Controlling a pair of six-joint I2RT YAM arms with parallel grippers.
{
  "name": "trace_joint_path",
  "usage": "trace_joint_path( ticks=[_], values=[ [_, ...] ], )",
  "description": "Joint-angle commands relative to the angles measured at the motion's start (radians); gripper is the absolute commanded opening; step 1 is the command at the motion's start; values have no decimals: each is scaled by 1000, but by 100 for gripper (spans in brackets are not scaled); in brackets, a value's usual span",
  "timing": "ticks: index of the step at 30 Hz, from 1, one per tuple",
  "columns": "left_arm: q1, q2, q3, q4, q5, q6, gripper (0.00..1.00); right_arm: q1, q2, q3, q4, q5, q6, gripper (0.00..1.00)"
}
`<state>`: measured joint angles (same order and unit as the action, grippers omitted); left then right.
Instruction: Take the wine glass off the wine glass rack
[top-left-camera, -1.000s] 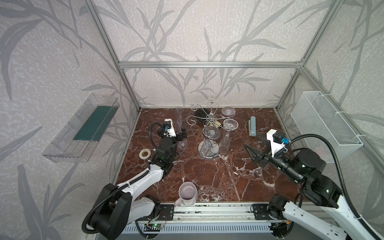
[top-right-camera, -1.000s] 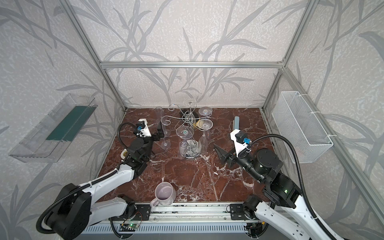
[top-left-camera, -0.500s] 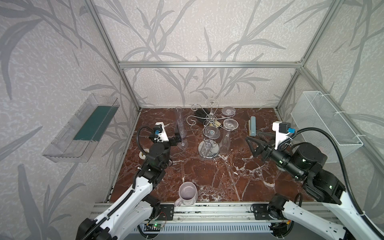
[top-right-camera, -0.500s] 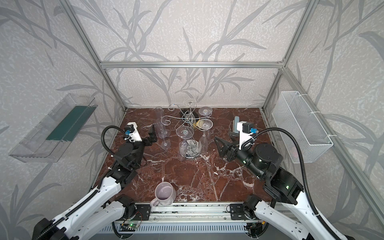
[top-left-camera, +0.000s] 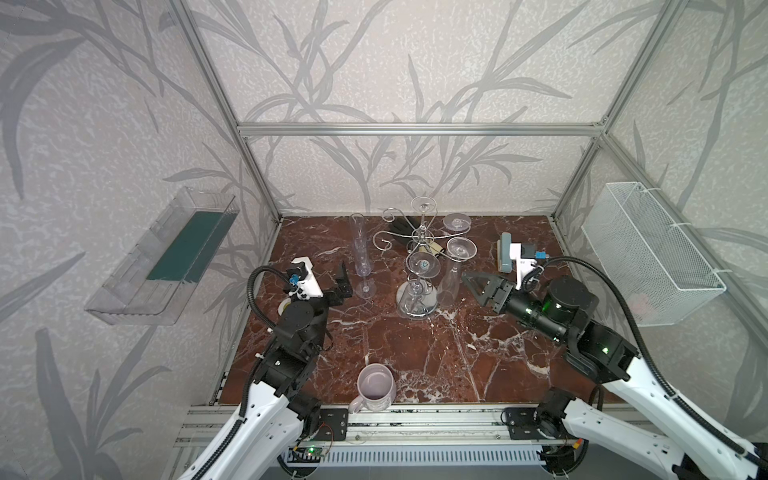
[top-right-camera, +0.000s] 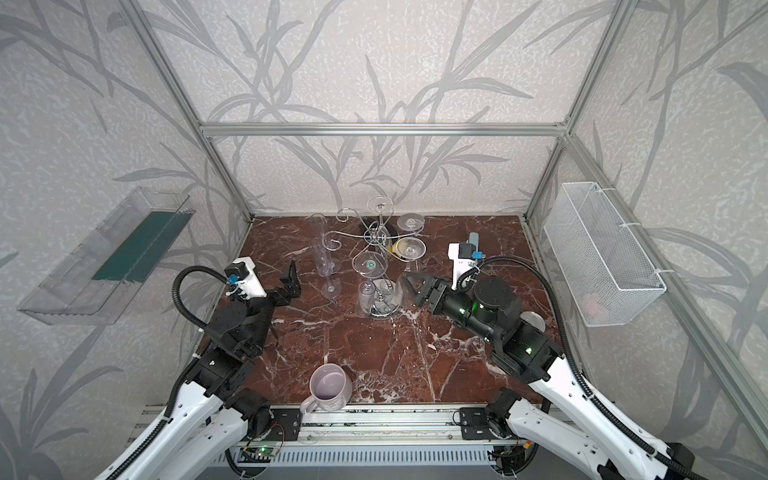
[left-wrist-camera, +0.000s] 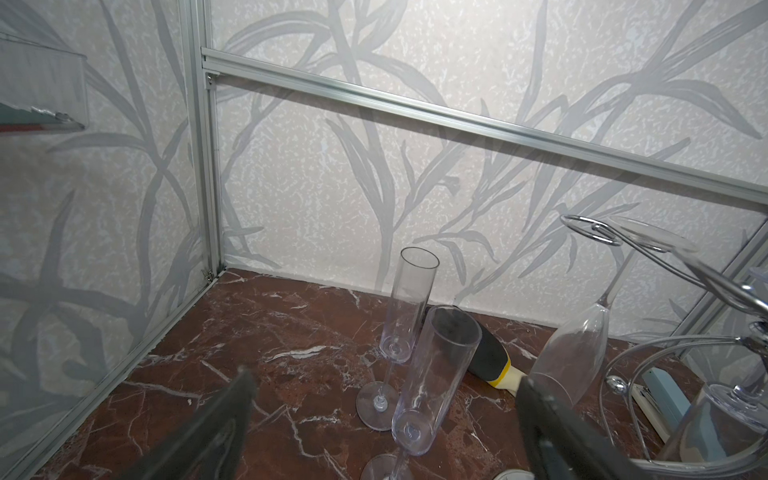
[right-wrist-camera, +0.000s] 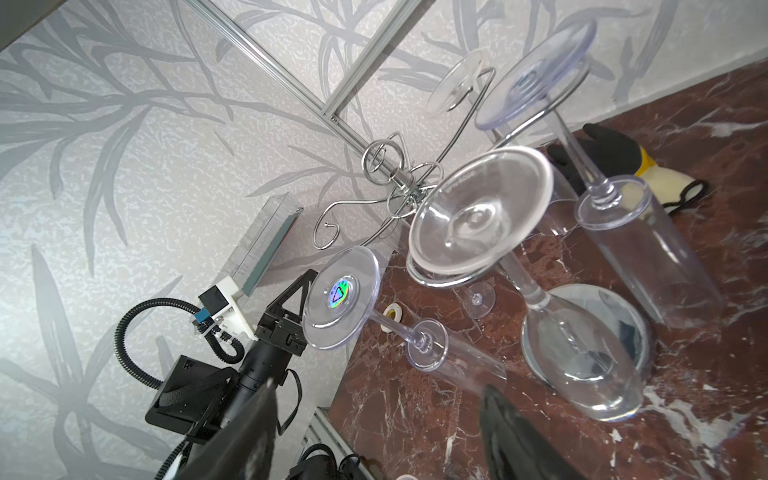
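The chrome wine glass rack (top-left-camera: 417, 300) stands mid-back on the marble table, with several glasses hanging upside down from its arms. The wine glass (top-left-camera: 451, 286) hangs on the rack's right side, foot up in a scroll; it also shows in the right wrist view as the wine glass (right-wrist-camera: 582, 357) and in the left wrist view as the wine glass (left-wrist-camera: 575, 361). My right gripper (top-left-camera: 478, 282) is open, just right of its bowl and apart from it. My left gripper (top-left-camera: 343, 282) is open beside two upright flutes (top-left-camera: 362, 266), holding nothing.
A lilac mug (top-left-camera: 376, 388) sits at the front edge. A black-and-yellow glove (top-left-camera: 399, 226) lies behind the rack, and a grey-blue block (top-left-camera: 505, 253) lies at the right. A wire basket (top-left-camera: 648, 253) hangs on the right wall and a clear tray (top-left-camera: 166, 257) on the left wall.
My right gripper has moved left towards the rack, its jaws a little narrower. My left arm has lifted at the elbow and its gripper has drawn slightly back from the flutes.
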<state>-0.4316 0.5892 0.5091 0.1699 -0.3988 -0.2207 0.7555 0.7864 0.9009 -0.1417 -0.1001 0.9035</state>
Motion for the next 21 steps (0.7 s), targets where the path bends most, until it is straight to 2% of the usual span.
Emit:
trace_joint_path(
  ticks=[1, 6, 21],
  values=[
    [1, -17, -17, -43, -15, -45, 99, 4, 25, -36, 177, -74, 119, 72],
    [1, -12, -17, -75, 15, -67, 99, 4, 68, -73, 279, -93, 183, 68],
    [1, -36, -50, -95, 17, -89, 99, 32, 199, -103, 491, -81, 300, 57]
  ],
)
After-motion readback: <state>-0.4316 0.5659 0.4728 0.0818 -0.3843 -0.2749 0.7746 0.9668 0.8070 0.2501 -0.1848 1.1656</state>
